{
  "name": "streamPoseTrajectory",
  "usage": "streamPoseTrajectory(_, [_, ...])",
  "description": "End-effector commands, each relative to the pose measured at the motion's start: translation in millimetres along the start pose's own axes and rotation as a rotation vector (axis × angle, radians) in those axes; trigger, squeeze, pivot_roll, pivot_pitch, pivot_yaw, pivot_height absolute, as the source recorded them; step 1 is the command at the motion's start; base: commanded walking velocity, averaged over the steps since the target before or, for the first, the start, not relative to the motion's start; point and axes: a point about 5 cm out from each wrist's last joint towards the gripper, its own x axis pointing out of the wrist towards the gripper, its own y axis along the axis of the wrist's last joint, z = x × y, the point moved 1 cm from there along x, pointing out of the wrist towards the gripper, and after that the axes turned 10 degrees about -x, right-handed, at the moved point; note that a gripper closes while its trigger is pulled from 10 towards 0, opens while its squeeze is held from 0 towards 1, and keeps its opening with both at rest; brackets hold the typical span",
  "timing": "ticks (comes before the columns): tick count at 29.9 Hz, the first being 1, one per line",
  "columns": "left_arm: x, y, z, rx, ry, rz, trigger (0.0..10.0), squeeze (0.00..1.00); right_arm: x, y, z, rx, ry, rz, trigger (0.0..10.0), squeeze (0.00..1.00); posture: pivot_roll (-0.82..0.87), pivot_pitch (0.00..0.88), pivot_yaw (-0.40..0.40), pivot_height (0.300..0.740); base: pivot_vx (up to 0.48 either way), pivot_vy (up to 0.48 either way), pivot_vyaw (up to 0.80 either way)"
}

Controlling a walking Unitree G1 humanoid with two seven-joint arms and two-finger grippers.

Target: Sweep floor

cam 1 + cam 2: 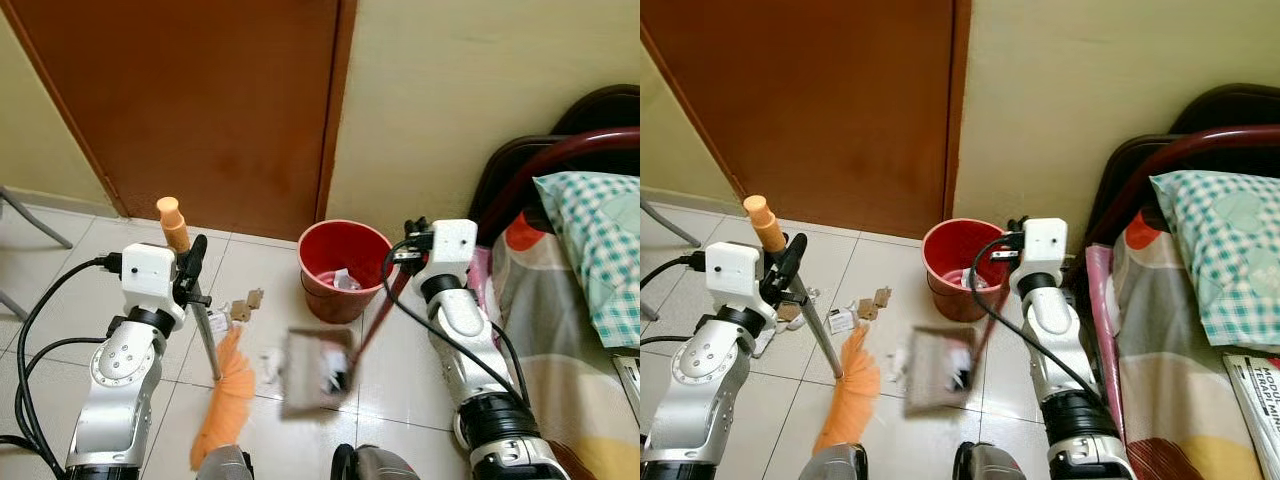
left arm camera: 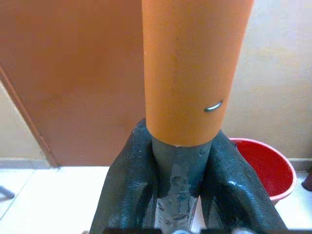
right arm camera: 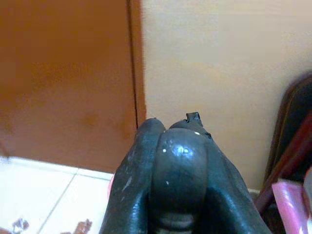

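left tool (image 1: pixel 190 262) clamped on broom handle (image 1: pixel 205 335) | right tool (image 1: pixel 405 252) clamped on dustpan handle (image 1: pixel 375 315) | risk: blurred, swinging dustpan (image 1: pixel 318 372) spills scraps short of red bucket (image 1: pixel 342 268), lower centre

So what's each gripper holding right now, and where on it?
Left gripper clamps the broom high on its shaft, just below the orange grip. Right gripper holds the dustpan by its handle's top.

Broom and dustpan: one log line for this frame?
left tool: shut on broom | right tool: shut on dustpan handle | bucket: by door | scraps: on floor
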Motion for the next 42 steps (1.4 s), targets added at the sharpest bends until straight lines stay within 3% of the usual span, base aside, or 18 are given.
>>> streamPoseTrajectory(1, [-2.8,-6.2,0.1,-0.002,0.016,-0.023,10.0,0.00,-4.6,0.0,11.4,0.013,-0.029,-0.005,10.0,0.00,0.03,0.069,-0.030,0.740,0.000,0.000,0.00])
streamPoseTrajectory(14, [4.7,-8.0,12.4,-0.033,-0.030,-0.015,10.0,0.00,-24.1,-8.6,21.5,0.059,-0.063,-0.037,10.0,0.00,0.01,0.055,-0.023,0.740,0.000,0.000,-0.12])
streamPoseTrajectory(24, [6.5,-7.8,16.1,-0.038,-0.048,-0.010,10.0,0.00,-24.2,-8.4,24.1,0.045,-0.066,-0.043,10.0,0.00,0.00,0.051,-0.021,0.740,0.000,0.308,-0.69])
streamPoseTrajectory(42, [8.6,-6.7,18.1,-0.032,-0.060,-0.004,10.0,0.00,-22.1,-8.8,22.0,0.036,-0.054,-0.041,10.0,0.00,0.01,0.043,-0.028,0.740,0.000,0.265,0.00])
